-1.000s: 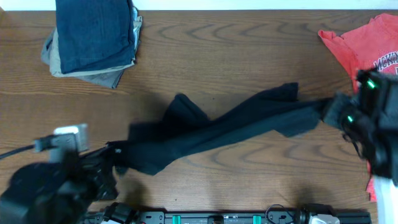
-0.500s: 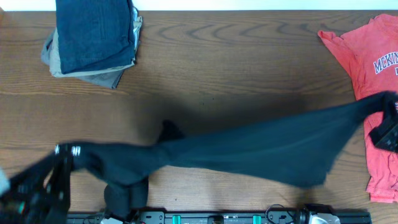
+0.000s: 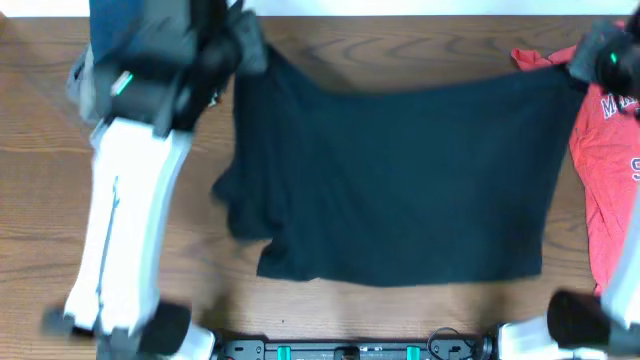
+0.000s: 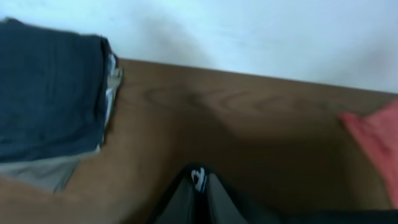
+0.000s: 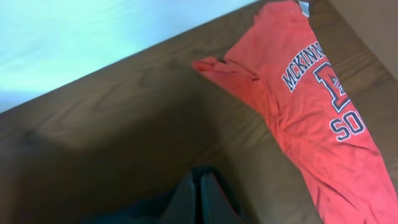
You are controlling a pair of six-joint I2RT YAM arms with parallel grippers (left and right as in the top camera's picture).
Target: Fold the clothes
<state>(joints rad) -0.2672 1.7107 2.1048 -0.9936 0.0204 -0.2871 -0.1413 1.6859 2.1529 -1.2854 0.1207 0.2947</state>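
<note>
Clearly, navy lettering "MCKINN" is read on the coral-red T-shirt [image 5: 311, 106] at the right edge of the brown wooden bench [image 3: 400, 50]. The black T-shirt [image 3: 400, 180] is held spread mid-bench, its far corners pinched in the closed left gripper [image 4: 199, 186] and right gripper [image 5: 199, 193]; bare wood is seen beyond.

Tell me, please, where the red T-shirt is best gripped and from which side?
Probably by the sleeve tip of the red T-shirt, which juts out clear of the body. Come down from above, since the cloth lies flat on the table.

White arms [image 3: 115, 230], black wrists [image 3: 195, 45], green lights [image 3: 122, 84]
</note>
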